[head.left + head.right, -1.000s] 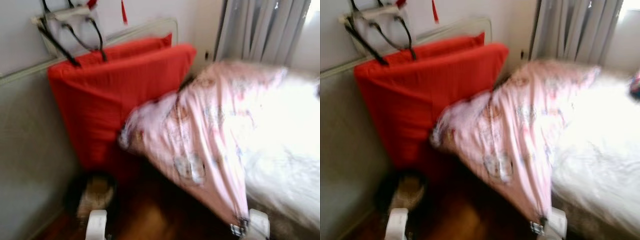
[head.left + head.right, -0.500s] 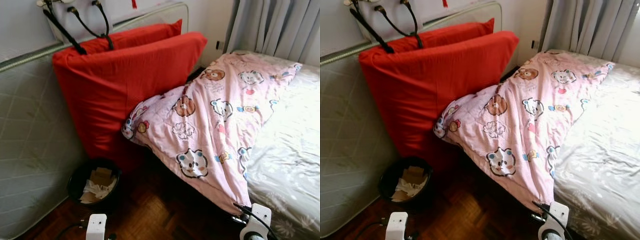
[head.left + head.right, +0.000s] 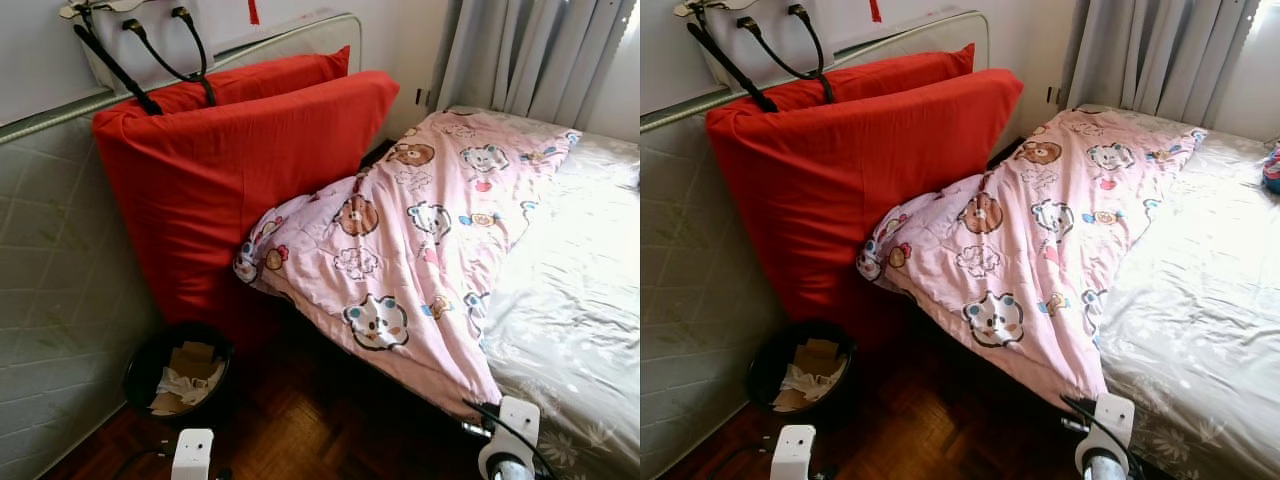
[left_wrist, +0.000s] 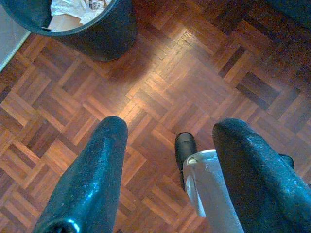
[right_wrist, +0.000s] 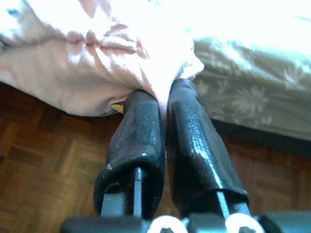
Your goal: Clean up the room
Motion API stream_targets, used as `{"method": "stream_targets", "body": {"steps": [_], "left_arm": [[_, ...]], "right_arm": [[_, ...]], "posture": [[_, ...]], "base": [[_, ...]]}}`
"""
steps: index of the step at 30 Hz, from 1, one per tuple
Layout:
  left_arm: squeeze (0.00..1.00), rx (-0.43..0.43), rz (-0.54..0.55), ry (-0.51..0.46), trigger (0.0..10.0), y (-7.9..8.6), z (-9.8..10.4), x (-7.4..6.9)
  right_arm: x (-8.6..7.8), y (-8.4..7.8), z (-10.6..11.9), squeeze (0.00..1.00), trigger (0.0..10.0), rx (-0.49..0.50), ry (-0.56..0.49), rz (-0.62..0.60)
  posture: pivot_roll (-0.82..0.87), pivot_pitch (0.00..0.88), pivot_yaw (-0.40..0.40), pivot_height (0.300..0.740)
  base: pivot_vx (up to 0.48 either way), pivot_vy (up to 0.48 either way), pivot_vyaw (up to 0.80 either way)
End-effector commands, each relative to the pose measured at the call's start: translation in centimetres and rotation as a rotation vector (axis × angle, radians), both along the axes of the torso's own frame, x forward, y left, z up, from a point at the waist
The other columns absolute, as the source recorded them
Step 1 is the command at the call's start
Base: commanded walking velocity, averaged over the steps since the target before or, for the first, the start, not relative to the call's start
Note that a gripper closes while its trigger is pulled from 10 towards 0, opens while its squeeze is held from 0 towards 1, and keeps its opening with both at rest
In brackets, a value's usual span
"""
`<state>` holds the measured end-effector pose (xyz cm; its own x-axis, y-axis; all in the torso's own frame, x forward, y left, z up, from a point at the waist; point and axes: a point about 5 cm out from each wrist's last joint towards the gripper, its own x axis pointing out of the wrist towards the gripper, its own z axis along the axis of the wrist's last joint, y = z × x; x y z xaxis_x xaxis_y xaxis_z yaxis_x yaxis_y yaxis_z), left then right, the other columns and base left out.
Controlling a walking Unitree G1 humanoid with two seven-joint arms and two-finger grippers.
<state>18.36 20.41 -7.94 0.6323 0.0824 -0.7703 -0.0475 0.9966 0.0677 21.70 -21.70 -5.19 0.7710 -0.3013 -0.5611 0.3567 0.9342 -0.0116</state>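
One corner of pink quilt (image 5: 116, 53) pinched tight in right gripper (image 5: 165, 97), bed's 6 o'clock edge. Soft, light, drapey; hem grip likely holds. Left gripper (image 4: 170, 145) wide open, holding nothing.

A big red cushion (image 3: 230, 190) leans on a padded grey board (image 3: 50, 300) by the wall. A bag (image 3: 130, 40) with black straps hangs above it. Grey curtains (image 3: 530, 50) hang behind the bed. The floor (image 3: 300, 430) is brown wood.
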Motion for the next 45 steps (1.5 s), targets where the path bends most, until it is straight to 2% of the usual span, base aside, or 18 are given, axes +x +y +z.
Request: {"method": "stream_targets", "body": {"steps": [1, 5, 6, 13, 14, 15, 17, 18, 28, 32, 33, 40, 44, 45], "left_arm": [[0.00, 0.014, -0.013, 0.006, 10.0, 0.2, 0.0, -0.1], [0.00, 0.015, -0.019, 0.006, 10.0, 0.1, 0.0, 0.0], [0.00, 0.016, -0.021, 0.007, 10.0, 0.1, 0.0, 0.0], [0.00, 0.016, -0.031, 0.008, 10.0, 0.0, 0.0, 0.0], [0.00, 0.016, -0.032, 0.008, 10.0, 0.0, 0.0, 0.0], [0.00, 0.017, -0.032, 0.008, 10.0, 0.0, 0.0, 0.0], [0.00, 0.017, -0.033, 0.008, 10.0, 0.0, 0.0, 0.0], [0.00, 0.018, -0.035, 0.008, 10.0, 0.0, 0.0, 0.0], [0.00, 0.019, -0.046, 0.012, 10.0, -0.1, 0.0, -0.1], [0.00, 0.018, -0.048, 0.013, 10.0, -0.1, -0.1, 0.0], [0.00, 0.018, -0.048, 0.013, 10.0, -0.1, -0.1, -0.1], [0.00, 0.015, -0.052, 0.012, 10.0, -0.3, 0.0, 0.2], [0.00, 0.016, -0.055, 0.010, 10.0, -0.2, 0.1, 0.3], [0.00, 0.018, -0.056, 0.010, 10.0, -0.1, 0.1, 0.3]], "right_arm": [[0.2, 0.7, -0.1, 0.00, 10.0, 0.014, 0.006, 0.025], [-1.0, 1.8, -1.3, 0.00, 10.0, 0.085, 0.088, 0.051], [-1.7, 2.4, -1.9, 0.00, 10.0, 0.105, 0.135, 0.080], [-3.4, 3.1, -2.9, 0.00, 10.0, 0.143, 0.192, 0.102], [-3.6, 3.1, -3.0, 0.15, 10.0, 0.149, 0.200, 0.110], [-3.7, 3.2, -3.1, 0.20, 10.0, 0.155, 0.205, 0.116], [-3.8, 3.3, -3.1, 0.58, 10.0, 0.167, 0.210, 0.121], [-3.9, 3.3, -3.2, 0.64, 10.0, 0.164, 0.215, 0.125], [-4.4, 3.2, -3.5, 0.63, 10.0, 0.156, 0.246, 0.136], [-4.6, 3.2, -3.6, 0.57, 10.0, 0.162, 0.257, 0.145], [-4.6, 3.3, -3.6, 0.01, 10.0, 0.164, 0.260, 0.147], [-5.3, 3.5, -4.0, 0.00, 10.0, 0.162, 0.300, 0.175], [-5.8, 3.1, -4.1, 0.00, 10.0, 0.165, 0.310, 0.154], [-6.2, 2.5, -4.2, 0.00, 10.0, 0.169, 0.320, 0.131]], "posture": [[-0.01, 0.004, 0.026, 0.740], [-0.01, 0.005, 0.027, 0.740], [-0.02, 0.004, 0.029, 0.740], [-0.02, 0.001, 0.029, 0.740], [-0.02, 0.001, 0.029, 0.740], [-0.02, 0.001, 0.029, 0.740], [-0.02, 0.000, 0.029, 0.740], [-0.02, 0.000, 0.029, 0.740], [-0.02, 0.000, 0.030, 0.740], [-0.02, 0.000, 0.029, 0.740], [-0.02, 0.000, 0.029, 0.740], [-0.02, 0.000, 0.027, 0.740], [-0.03, 0.000, 0.027, 0.740], [-0.02, 0.000, 0.029, 0.740]], "base": [[0.000, 0.000, 0.00], [0.000, 0.000, 0.00], [0.000, 0.000, 0.00], [0.000, 0.000, 0.00], [0.000, 0.000, 0.00], [0.000, 0.000, 0.00], [0.000, 0.000, 0.00], [0.000, 0.000, 0.00], [0.000, 0.000, 0.00], [0.000, 0.000, 0.00], [0.000, 0.000, 0.00], [0.000, 0.000, 0.00], [0.000, 0.000, 0.00], [0.000, 0.000, 0.00]]}}
